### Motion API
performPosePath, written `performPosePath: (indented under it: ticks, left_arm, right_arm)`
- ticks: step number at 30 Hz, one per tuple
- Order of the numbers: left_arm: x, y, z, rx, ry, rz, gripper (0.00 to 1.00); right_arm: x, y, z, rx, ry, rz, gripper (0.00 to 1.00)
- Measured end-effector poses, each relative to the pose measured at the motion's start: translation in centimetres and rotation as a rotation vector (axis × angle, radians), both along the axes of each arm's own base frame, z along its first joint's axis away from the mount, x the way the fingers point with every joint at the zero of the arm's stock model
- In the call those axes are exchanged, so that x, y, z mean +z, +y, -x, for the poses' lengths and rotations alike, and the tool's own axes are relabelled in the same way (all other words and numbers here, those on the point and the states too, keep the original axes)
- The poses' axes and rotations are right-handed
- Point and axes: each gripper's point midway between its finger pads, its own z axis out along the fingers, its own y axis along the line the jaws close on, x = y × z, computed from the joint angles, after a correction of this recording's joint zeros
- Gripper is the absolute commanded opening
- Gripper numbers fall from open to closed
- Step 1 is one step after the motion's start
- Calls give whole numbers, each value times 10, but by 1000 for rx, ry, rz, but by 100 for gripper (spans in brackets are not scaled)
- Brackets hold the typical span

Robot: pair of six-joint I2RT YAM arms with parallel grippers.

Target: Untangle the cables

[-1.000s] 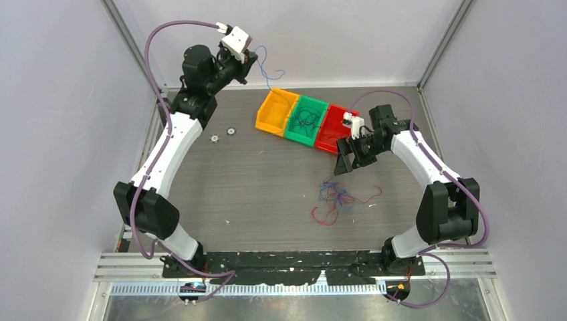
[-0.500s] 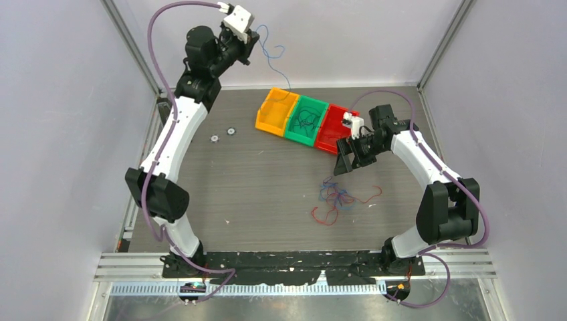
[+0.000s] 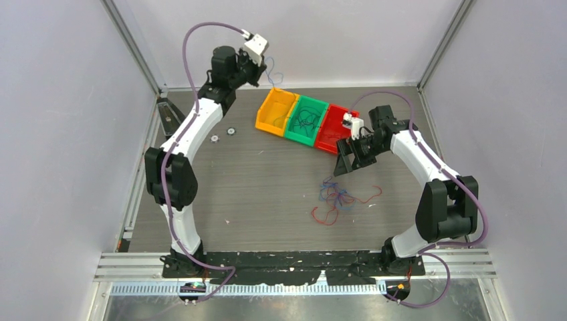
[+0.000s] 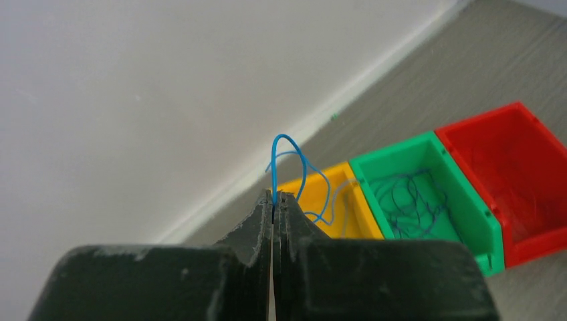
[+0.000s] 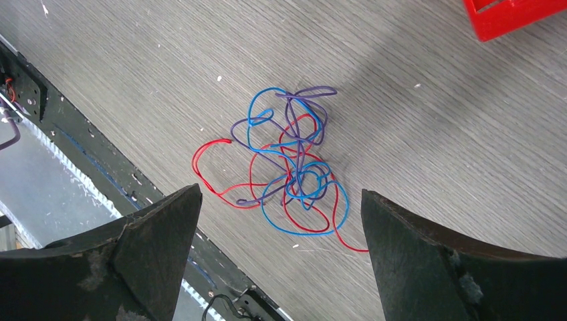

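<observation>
While left end effector (image 4: 274, 198) is clenched on blue cable (image 4: 289, 142), upper ctr of top view w/ yellow bin (image 3: 274, 112) below it, right end effector (image 5: 279, 197) hangs wide open over tangled cables (image 5: 301, 177), ctr-right on tabletop (image 3: 254, 180).

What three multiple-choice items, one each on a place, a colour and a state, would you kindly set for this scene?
1. Where does the red, blue and purple tangle lie?
A. in the red bin
B. on the table
C. hanging from the right jaws

2. What colour is the cable pinched in the left jaws?
A. blue
B. red
C. purple

3. How do the right jaws stand?
A. shut on a red cable
B. shut on nothing
C. wide open

Key: 1 B, the right wrist view shows it lying on the wood grain; 2 A, a blue loop rises from the shut jaws; 3 C, they stand far apart, framing the tangle.
</observation>
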Motion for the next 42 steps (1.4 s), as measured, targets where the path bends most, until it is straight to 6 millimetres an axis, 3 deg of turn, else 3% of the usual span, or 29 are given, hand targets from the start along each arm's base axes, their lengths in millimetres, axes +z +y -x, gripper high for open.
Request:
performPosePath:
  ticks: [5, 8, 11, 16, 23, 27, 32, 35, 42]
  left_arm:
    - [-83, -1, 12, -16, 160, -63, 0]
    - [-112, 0, 21, -19, 246, -98, 0]
    - [-118, -1, 20, -15, 288, -113, 0]
    - [-125, -7, -5, 10, 327, -115, 0]
    - [-173, -10, -37, 87, 431, -189, 0]
    - [-212, -13, -30, 104, 526, -280, 0]
    - [-239, -22, -12, 90, 608, -345, 0]
    - [-246, -25, -2, 78, 643, -373, 0]
    - [-242, -21, -5, 84, 630, -403, 32]
  right_arm:
    - [-3, -1, 2, -2, 8, 1, 95]
    - [-4, -1, 3, -1, 14, -2, 95]
    - [-5, -1, 3, -2, 19, -6, 95]
    - [-6, -1, 3, -2, 26, -7, 95]
    - [-8, -2, 3, 2, 27, -5, 95]
    - [-11, -5, 2, 1, 36, 0, 95]
    - [-10, -18, 1, -27, 49, -1, 95]
    - [1, -32, -7, -66, 35, -14, 95]
    - [32, -63, -36, -152, -62, -40, 95]
